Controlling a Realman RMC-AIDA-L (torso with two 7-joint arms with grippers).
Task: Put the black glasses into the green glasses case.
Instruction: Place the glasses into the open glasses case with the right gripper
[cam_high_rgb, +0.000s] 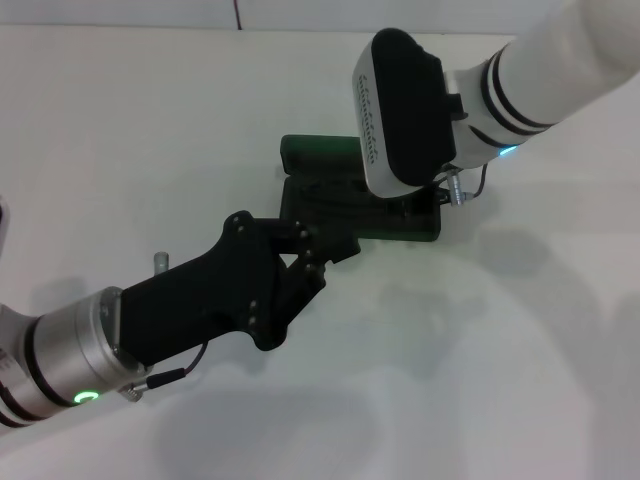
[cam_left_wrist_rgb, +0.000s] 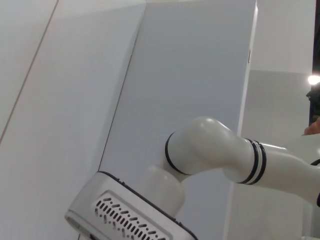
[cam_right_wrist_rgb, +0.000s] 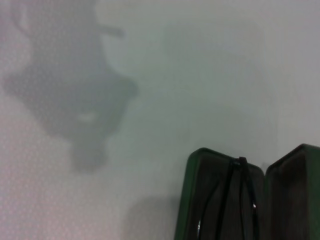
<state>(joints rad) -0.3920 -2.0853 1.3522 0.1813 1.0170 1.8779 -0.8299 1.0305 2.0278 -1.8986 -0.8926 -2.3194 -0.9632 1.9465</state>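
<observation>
Near the middle of the white counter (cam_high_rgb: 150, 130), the dark green, rounded-corner hard glasses case (cam_high_rgb: 312, 152) lies open, with the thin black wire-framed glasses (cam_right_wrist_rgb: 239, 197) resting inside it. Reaching in from eight o'clock, the left pincer (cam_high_rgb: 325, 248) hovers above the case's near edge, its fingers close together, gripping nothing visible. Directly above the case hangs the right pincer (cam_high_rgb: 425, 190); whether it is open, I cannot tell.

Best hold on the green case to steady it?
Likely the case at its near rim, from the front-left where the left gripper sits: it lies open, glasses inside, and the right arm covers its right end.
</observation>
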